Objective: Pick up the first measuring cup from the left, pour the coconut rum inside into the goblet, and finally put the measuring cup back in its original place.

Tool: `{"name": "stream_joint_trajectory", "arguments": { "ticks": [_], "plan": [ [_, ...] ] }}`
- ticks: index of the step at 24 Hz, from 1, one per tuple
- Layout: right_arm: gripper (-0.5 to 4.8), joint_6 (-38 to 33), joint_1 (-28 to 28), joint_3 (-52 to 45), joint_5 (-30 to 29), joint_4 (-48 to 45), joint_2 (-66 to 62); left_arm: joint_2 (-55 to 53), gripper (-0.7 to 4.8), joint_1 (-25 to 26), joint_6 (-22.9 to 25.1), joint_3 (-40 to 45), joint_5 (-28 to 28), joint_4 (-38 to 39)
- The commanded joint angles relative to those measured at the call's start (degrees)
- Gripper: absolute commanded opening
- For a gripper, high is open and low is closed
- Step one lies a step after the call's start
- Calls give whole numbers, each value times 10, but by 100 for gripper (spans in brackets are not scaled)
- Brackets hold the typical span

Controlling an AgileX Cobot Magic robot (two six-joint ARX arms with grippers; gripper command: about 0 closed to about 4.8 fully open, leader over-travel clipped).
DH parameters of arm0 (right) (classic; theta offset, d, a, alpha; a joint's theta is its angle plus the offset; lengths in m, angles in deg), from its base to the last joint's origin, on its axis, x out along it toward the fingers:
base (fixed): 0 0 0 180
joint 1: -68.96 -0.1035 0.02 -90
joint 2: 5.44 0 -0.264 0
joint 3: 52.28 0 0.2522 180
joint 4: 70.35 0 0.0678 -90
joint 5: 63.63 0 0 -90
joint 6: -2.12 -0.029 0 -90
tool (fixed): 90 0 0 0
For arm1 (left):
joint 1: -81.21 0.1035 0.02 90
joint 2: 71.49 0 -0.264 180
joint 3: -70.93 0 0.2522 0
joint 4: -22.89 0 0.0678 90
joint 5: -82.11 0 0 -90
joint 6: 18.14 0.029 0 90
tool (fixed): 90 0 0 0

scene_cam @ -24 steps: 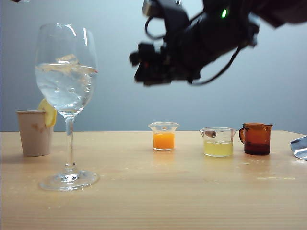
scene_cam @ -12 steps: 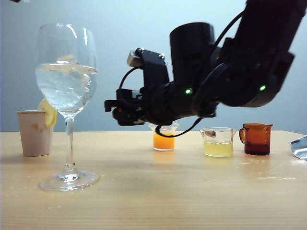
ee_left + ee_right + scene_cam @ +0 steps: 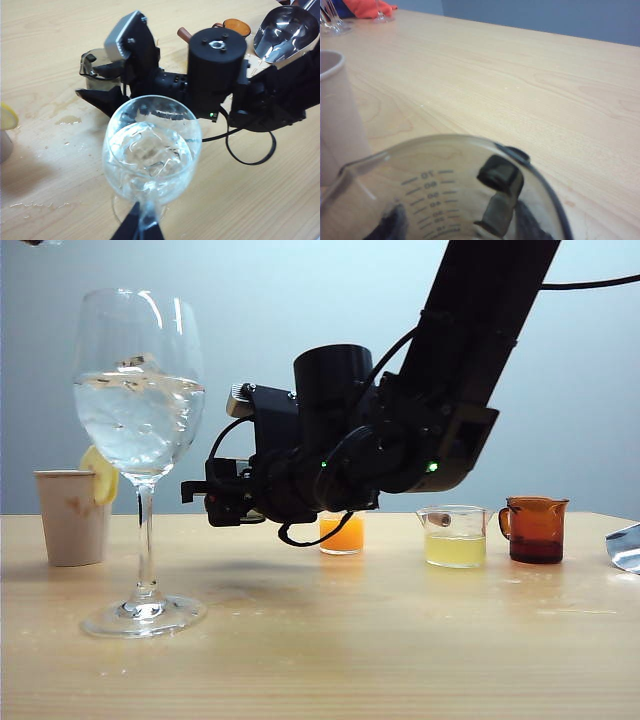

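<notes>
Right gripper point(image 3: 205, 502) sits low over the wooden table point(image 3: 400, 640), just right of the goblet point(image 3: 140, 440) and in front of the orange-liquid cup point(image 3: 343, 533) in the exterior view. Its jaws are clamped on the smoky measuring cup point(image 3: 100, 67) — in the left wrist view the dark translucent cup sits between the black fingers point(image 3: 102, 97), rim up, roughly upright. The right wrist view looks straight into the measuring cup point(image 3: 450, 195): graduation marks on the wall, one dark fingertip on each side at the bottom. Whether any liquid remains in it I cannot tell.

Goblet stands upright on the table, bowl holding clear liquid point(image 3: 140, 425) and ice cubes point(image 3: 147, 150). The left gripper point(image 3: 139, 231) is closed on nothing — only its dark fingertips show at the frame edge in the left wrist view.

Paper cup point(image 3: 72, 517) with lemon slice point(image 3: 99, 475) sits behind-left of the goblet. Pale yellow cup point(image 3: 455, 536) and amber handled cup point(image 3: 535, 530) stand in a row right of the orange one. Shiny scoop point(image 3: 285, 32) lies at the table's right side. Wet spots point(image 3: 67, 120) on the table near the goblet.
</notes>
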Motion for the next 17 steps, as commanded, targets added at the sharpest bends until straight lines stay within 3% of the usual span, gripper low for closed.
{"name": "stream_joint_trajectory", "arguments": {
  "ticks": [1,13,14,17],
  "plan": [
    [147,14,0,31,0,3,-18,1,-3,1,2,-4,1,-7],
    [149,14,7,55,0,57,-27,1,-3,1,2,-4,1,-7],
    [159,14,6,55,0,57,-27,1,-3,1,2,-4,2,-7],
    [285,14,4,55,0,57,-27,1,-3,1,2,-4,2,-7]
  ]
}}
